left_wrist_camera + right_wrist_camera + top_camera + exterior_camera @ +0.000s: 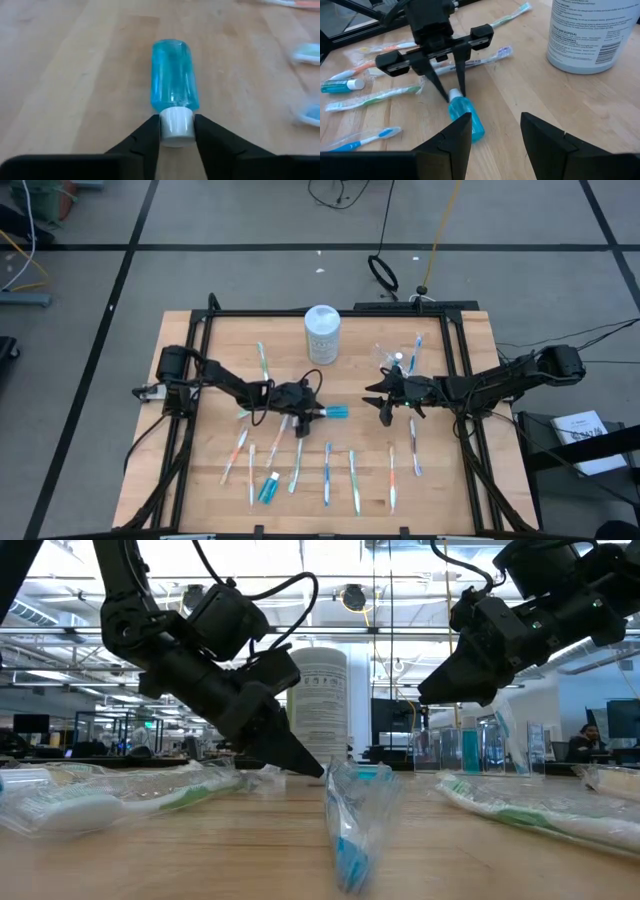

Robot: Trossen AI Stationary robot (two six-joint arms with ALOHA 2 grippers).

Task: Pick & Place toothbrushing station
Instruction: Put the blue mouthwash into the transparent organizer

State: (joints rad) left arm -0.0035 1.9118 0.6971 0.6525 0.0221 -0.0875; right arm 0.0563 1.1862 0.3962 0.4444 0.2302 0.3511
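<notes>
A small teal bottle with a white cap lies flat on the wooden table at its middle (pixel 337 412). My left gripper (pixel 318 412) is at the bottle's left end, shut on the cap. To the bottle's right, my right gripper (pixel 378 402) hovers open above the table with nothing between its fingers (pixel 496 127). A small clear cup (pixel 392 358) stands just beyond it, beside a wrapped toothbrush (pixel 415 352). Several wrapped toothbrushes (pixel 327 473) and a second teal bottle (pixel 268 488) lie along the near side. My left gripper pinches the bottle's white cap (pixel 176 124) between its two fingers, one on each side. The fingers come slanting down from the table's left, in line with the bottle's length. The bottle lies flat on the table, its body pointing toward the table's right.
A tall white canister (pixel 322 333) stands at the far middle. More wrapped toothbrushes (pixel 414 445) lie left of my left gripper (pixel 263 360) and under the right arm. A black frame (pixel 330 312) borders the table.
</notes>
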